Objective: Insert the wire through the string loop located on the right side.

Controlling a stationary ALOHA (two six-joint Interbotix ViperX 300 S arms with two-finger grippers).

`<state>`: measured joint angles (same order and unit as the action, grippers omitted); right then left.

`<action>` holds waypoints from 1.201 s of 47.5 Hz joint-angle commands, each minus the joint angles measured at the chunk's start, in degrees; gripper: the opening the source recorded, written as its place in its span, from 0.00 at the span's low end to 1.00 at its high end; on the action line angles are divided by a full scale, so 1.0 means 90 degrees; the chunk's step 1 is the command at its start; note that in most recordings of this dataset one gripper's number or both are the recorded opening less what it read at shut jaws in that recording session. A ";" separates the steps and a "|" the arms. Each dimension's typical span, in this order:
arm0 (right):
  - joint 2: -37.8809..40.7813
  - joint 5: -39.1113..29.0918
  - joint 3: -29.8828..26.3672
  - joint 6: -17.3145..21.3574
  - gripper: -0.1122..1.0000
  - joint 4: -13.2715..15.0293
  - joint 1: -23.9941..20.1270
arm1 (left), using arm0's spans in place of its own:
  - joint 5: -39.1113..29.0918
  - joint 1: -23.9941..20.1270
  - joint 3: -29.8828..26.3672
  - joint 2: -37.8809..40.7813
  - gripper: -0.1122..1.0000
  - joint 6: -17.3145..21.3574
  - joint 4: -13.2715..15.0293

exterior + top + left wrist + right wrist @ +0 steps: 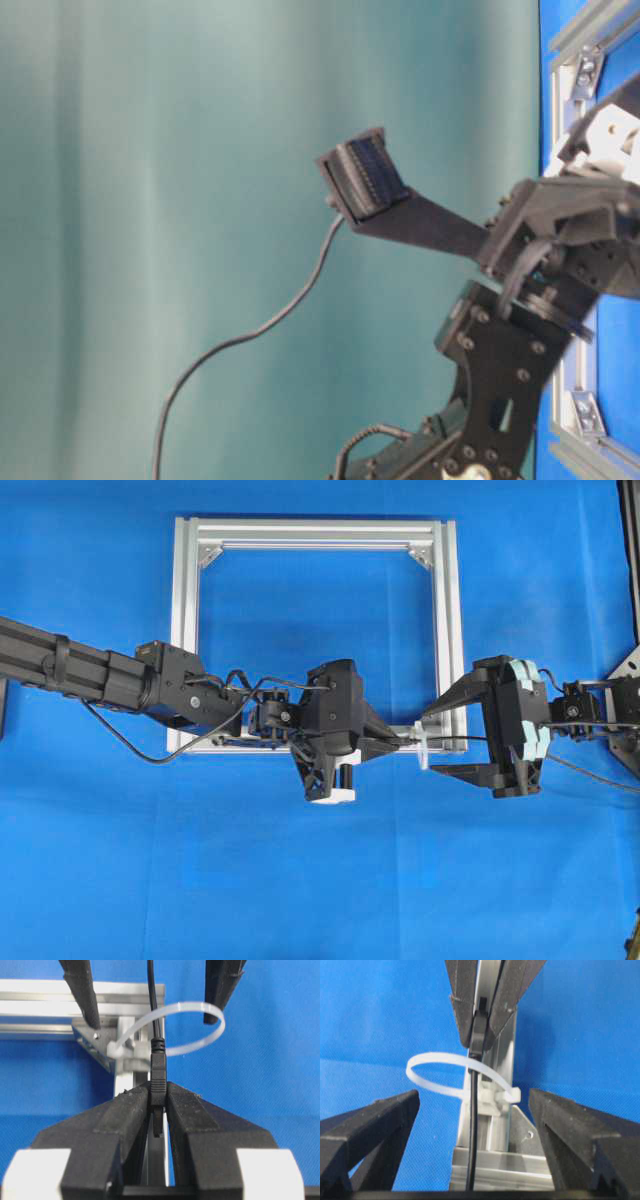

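Note:
The wire's dark plug (158, 1072) is pinched between the tips of my left gripper (158, 1087), which is shut on it. From the plug the thin black wire (473, 1130) runs through the whitish string loop (200, 1010) at the frame's near right corner and on between the fingers of my right gripper (475, 1110). That gripper stands wide open, its fingers (375, 1125) well clear of the wire on both sides. From overhead, the left gripper (398, 740) points right at the string loop (421, 752), and the right gripper (432, 742) straddles it.
The square silver aluminium frame (190, 630) lies on the blue cloth, with triangular corner brackets (527, 1132). The left arm crosses the frame's near rail. In the table-level view one wrist camera shows, with thin cable (250, 335) hanging from near it.

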<state>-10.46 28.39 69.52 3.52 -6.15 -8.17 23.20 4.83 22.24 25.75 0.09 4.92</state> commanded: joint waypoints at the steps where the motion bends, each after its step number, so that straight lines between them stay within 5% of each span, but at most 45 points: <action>1: -0.0088 0.0029 -0.0049 0.0000 0.93 -0.0020 0.0000 | 0.0010 0.0010 0.0059 -0.0410 0.17 0.0010 -0.0010; 10: -0.0098 0.0029 -0.0049 0.0000 0.93 -0.0020 0.0010 | 0.0020 0.0039 0.0723 -0.0918 0.17 0.0000 -0.0020; 35: -0.0117 -0.0137 -0.0137 -0.0010 0.93 -0.0010 0.0000 | 0.0723 0.0273 0.4033 -0.3320 0.17 -0.0127 -0.0020; 57: -0.0420 -0.0400 -0.0176 -0.0010 0.93 -0.0020 0.0000 | 0.0703 0.0381 0.6055 -0.5127 0.17 -0.0137 -0.0010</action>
<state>-13.27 24.61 68.82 3.52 -6.15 -8.17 29.27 7.73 75.32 -17.49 -1.14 5.01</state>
